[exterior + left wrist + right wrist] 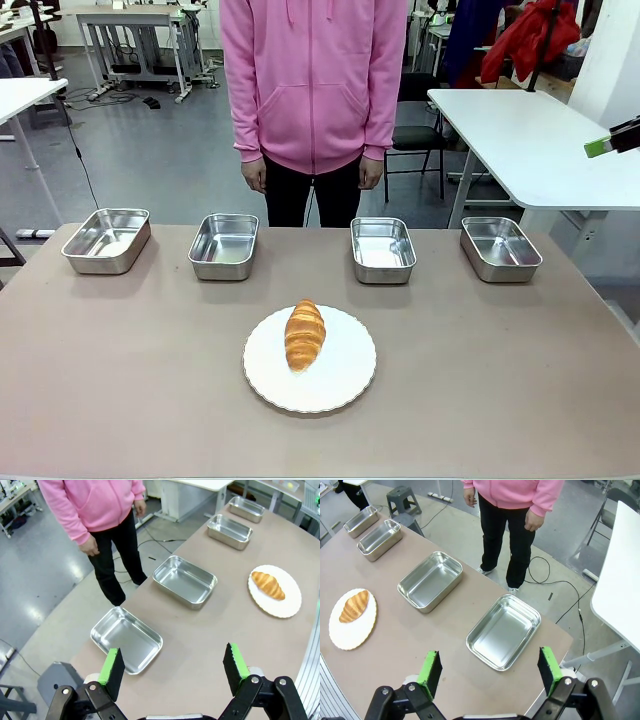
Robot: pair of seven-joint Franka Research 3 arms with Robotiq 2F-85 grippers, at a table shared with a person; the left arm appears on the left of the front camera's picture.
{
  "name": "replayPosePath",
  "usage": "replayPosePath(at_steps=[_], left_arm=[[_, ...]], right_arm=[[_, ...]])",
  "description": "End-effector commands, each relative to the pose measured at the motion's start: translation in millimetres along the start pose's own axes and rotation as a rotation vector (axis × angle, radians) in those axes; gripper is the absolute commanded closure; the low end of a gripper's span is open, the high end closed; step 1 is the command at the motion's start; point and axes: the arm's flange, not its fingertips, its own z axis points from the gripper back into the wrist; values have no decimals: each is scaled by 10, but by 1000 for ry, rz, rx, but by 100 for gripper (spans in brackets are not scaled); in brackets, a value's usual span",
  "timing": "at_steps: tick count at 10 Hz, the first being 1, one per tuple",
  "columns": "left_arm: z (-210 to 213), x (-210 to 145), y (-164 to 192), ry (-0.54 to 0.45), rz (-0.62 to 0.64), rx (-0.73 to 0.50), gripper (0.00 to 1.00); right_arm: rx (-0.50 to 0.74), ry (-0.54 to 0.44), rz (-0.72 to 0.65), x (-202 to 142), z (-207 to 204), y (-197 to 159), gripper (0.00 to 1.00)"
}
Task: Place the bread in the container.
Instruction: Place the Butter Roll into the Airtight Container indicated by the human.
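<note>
Left gripper (pixel 173 661) and right gripper (pixel 490 663) hang released, jaws parted, over the table (pixel 500 380) (bread (pixel 304 335) lies on the white plate (pixel 347 385)).

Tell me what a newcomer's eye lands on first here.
The golden-brown bread lies on a round white plate in the middle of the table. Behind it, four empty steel pans line the far edge before a person in a pink hoodie. The left gripper and right gripper hover open over the table's two ends.
</note>
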Motion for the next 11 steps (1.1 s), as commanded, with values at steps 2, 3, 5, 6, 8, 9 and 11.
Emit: replayPosePath(at_steps=[2, 3, 5, 6, 8, 9, 11], left_arm=[[-8, 9, 8, -7, -7, 3, 0], [-8, 9, 8, -7, -7, 3, 0], [-8, 9, 8, -7, -7, 3, 0], [-8, 9, 8, -7, -7, 3, 0], [-8, 9, 8, -7, -7, 3, 0], [-8, 9, 8, -7, -7, 3, 0], [-8, 9, 8, -7, -7, 3, 0]], right_arm=[[8, -16, -1, 9, -6, -1, 0], [8, -16, -1, 9, -6, -1, 0], [8, -16, -1, 9, -6, -1, 0], [8, -16, -1, 9, -6, -1, 0], [8, -16, -1, 9, -6, -1, 0], [8, -16, -1, 9, -6, -1, 0], [8, -16, -1, 9, -6, -1, 0]])
